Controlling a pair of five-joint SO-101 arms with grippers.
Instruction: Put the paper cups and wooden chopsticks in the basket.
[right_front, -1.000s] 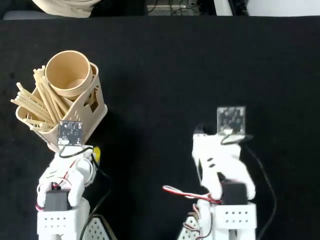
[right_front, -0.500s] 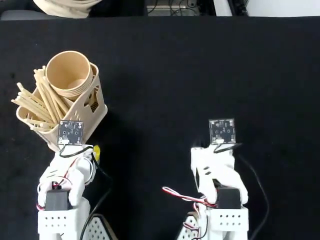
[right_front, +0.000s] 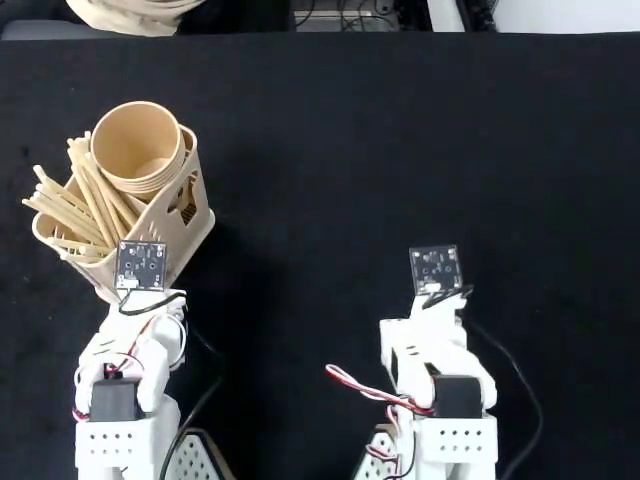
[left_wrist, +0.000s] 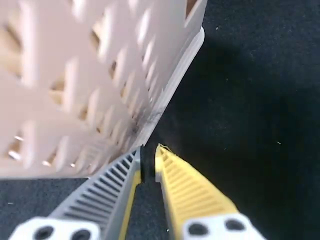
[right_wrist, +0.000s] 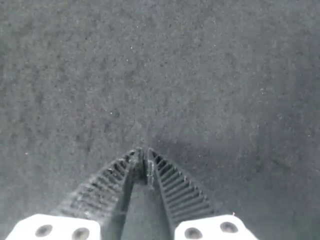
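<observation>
Holding our left jaws clenched just beside the basket (right_front: 187, 214), paper cups (right_front: 138, 148) and chopsticks (right_front: 72, 203) inside; right jaws clenched over black worktop (right_front: 400, 130)

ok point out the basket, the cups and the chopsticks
basket (right_front: 170, 226), high view, on its side wall
cups (right_front: 137, 146), high view, inside the top cup
chopsticks (right_front: 60, 205), high view, middle of the bundle

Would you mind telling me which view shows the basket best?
The high view: it takes in the whole basket, with the paper cups and wooden chopsticks inside. The left wrist view gives a close-up of its slotted wall just past the left claw. The right wrist view faces black table beyond the right claw.
</observation>
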